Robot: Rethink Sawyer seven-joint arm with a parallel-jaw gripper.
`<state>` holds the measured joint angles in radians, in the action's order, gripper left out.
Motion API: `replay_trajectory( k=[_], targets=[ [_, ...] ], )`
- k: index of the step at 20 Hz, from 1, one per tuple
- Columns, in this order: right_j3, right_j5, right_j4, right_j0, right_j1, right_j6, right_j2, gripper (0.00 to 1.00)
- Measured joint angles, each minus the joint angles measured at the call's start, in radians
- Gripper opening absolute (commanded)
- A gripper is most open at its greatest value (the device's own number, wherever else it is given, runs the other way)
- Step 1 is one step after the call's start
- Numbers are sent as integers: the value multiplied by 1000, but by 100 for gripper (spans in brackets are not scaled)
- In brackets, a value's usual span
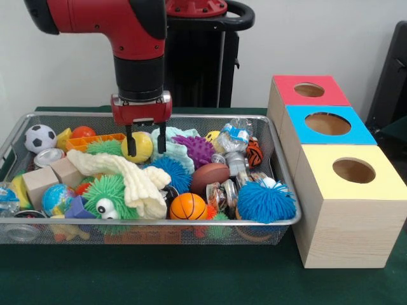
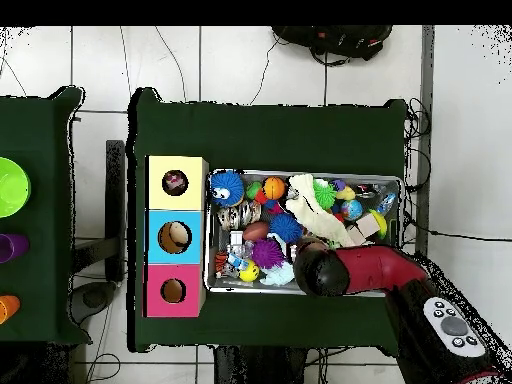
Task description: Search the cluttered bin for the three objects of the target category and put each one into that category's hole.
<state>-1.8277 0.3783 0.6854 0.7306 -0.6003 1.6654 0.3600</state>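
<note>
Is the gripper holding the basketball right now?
No, the basketball lies at the bin's near edge, while the gripper straddles a yellow ball.

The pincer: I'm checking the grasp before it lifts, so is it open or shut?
Open. In the front view the pincer has its two fingers apart, straddling the yellow ball.

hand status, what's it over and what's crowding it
Hand open, straddling yellow ball in bin. Not lifted yet. Purple spiky ball and cream plush crowd close.
</note>
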Motion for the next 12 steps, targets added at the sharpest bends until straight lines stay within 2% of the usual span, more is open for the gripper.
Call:
replay_trajectory(
  k=[12],
  targets=[
    [22,-98,35,-5,73,0,-30,100]
  ],
)
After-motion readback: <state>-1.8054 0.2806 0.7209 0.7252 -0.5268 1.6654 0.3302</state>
